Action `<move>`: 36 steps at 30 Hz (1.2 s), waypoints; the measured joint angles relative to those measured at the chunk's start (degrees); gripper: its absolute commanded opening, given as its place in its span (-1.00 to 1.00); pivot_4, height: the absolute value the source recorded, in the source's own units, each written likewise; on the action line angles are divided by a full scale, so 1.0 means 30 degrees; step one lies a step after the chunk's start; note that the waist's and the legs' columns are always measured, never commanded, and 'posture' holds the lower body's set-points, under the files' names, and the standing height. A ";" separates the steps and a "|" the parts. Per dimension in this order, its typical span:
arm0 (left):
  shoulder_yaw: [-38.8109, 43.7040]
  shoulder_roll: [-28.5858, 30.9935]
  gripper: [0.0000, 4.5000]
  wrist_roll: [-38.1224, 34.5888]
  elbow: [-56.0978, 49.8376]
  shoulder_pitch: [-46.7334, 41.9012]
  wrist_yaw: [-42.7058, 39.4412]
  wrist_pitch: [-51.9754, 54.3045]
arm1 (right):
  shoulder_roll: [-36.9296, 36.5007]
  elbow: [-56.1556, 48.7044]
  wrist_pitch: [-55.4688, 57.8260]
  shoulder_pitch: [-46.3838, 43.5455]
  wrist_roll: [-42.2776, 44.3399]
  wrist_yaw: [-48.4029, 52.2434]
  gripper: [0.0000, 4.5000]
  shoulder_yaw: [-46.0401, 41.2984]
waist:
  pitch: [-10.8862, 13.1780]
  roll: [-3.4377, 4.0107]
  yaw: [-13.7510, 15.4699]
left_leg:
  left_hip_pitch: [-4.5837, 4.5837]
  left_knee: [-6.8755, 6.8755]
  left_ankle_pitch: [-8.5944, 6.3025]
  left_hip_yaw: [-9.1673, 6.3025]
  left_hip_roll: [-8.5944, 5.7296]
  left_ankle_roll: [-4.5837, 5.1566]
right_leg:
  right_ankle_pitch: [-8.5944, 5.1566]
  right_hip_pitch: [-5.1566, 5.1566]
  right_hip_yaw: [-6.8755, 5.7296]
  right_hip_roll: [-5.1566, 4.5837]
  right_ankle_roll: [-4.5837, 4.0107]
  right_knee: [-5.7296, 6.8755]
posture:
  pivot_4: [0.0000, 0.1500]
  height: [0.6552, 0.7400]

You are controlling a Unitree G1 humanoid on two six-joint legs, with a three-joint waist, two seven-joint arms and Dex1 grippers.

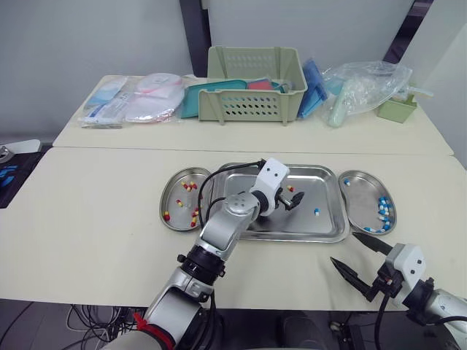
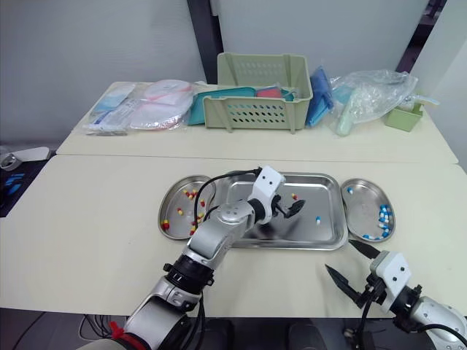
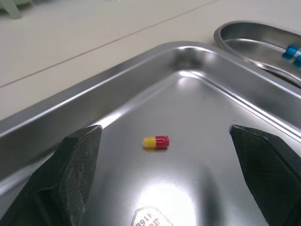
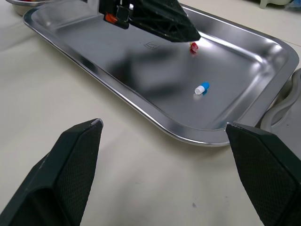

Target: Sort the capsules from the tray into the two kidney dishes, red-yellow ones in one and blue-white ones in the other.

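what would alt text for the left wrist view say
A red-yellow capsule lies on the steel tray just ahead of the left gripper, between its open black fingers and touching neither. Beyond the tray's corner sits a kidney dish holding blue-white capsules.

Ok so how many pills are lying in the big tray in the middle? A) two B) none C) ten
A: the tray holds just one red-yellow capsule and one blue-white capsule.
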 measured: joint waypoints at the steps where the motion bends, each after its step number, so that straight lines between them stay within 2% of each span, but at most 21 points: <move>1: 0.0010 -0.0150 1.00 0.0144 0.0414 -0.0158 0.0023 -0.0111 | 0.0001 -0.0075 0.0000 0.0067 -0.0001 -0.0049 0.94 0.0035 | 0.0000 0.0000 0.0005 | -0.0003 0.0000 0.0000 0.0000 0.0000 0.0000 | 0.0000 0.0000 0.0000 0.0000 0.0001 0.0000 | 1.00 1.00; 9: 0.0179 -0.1360 1.00 0.0853 0.3482 -0.1401 0.0277 -0.1017 | 0.0000 -0.0745 0.0417 0.0256 -0.0001 -0.0582 0.94 0.0341 | 0.0001 -0.0002 0.0015 | -0.0004 -0.0001 0.0000 0.0002 -0.0002 0.0000 | -0.0001 -0.0001 0.0000 -0.0002 0.0002 -0.0003 | 1.00 1.00; 10: 0.0194 -0.1431 0.92 0.0898 0.3851 -0.1538 0.0275 -0.1164 | -0.0001 -0.0842 0.0491 0.0265 -0.0001 -0.0655 0.98 0.0435 | 0.0001 -0.0002 0.0016 | -0.0003 0.0000 0.0000 0.0001 -0.0002 0.0000 | -0.0001 -0.0001 0.0000 -0.0001 0.0002 -0.0003 | 1.00 1.00; 12: 0.0386 -0.1584 0.74 0.0980 0.4430 -0.1777 0.0290 -0.1493 | -0.0002 -0.1058 0.0752 0.0293 -0.0001 -0.0755 1.00 0.0488 | 0.0001 -0.0002 0.0017 | -0.0004 0.0000 0.0000 0.0000 -0.0002 0.0000 | -0.0001 -0.0001 -0.0002 -0.0002 0.0002 -0.0003 | 1.00 1.00; 22: 0.0857 -0.1845 -0.73 0.1315 0.6217 -0.2415 -0.0155 -0.2831 | -0.0001 -0.2447 0.1948 0.0579 0.0008 -0.1519 1.00 0.0511 | -0.0001 0.0000 0.0031 | -0.0003 0.0000 0.0001 0.0000 -0.0003 -0.0002 | -0.0002 0.0001 -0.0002 -0.0002 0.0003 -0.0002 | 1.00 1.00; 23: 0.0898 -0.1864 -0.80 0.1323 0.6249 -0.2415 -0.0176 -0.2873 | -0.0001 -0.2512 0.2017 0.0583 0.0008 -0.1533 1.00 0.0515 | -0.0001 0.0000 0.0030 | -0.0002 0.0000 0.0001 -0.0002 -0.0003 -0.0002 | -0.0002 0.0001 -0.0003 -0.0002 0.0003 -0.0002 | 1.00 1.00; 30: 0.0950 -0.1836 -0.80 0.1377 0.5988 -0.2295 -0.0664 -0.2772 | 0.0000 -0.2807 0.2400 0.0646 0.0008 -0.1701 1.00 0.0539 | -0.0002 0.0002 0.0021 | -0.0003 0.0000 0.0001 -0.0001 -0.0003 -0.0001 | -0.0001 0.0000 -0.0002 -0.0002 0.0003 -0.0002 | 1.00 1.00; 36: 0.0644 0.0137 -0.80 0.1285 0.1092 -0.0471 -0.2350 -0.1119 | -0.0171 -0.2962 0.2441 0.0521 -0.0047 -0.1680 1.00 0.0756 | -0.0008 0.0021 -0.0068 | 0.0004 -0.0006 0.0009 0.0001 0.0006 -0.0016 | -0.0001 -0.0009 0.0006 0.0002 0.0003 0.0010 | 1.00 1.00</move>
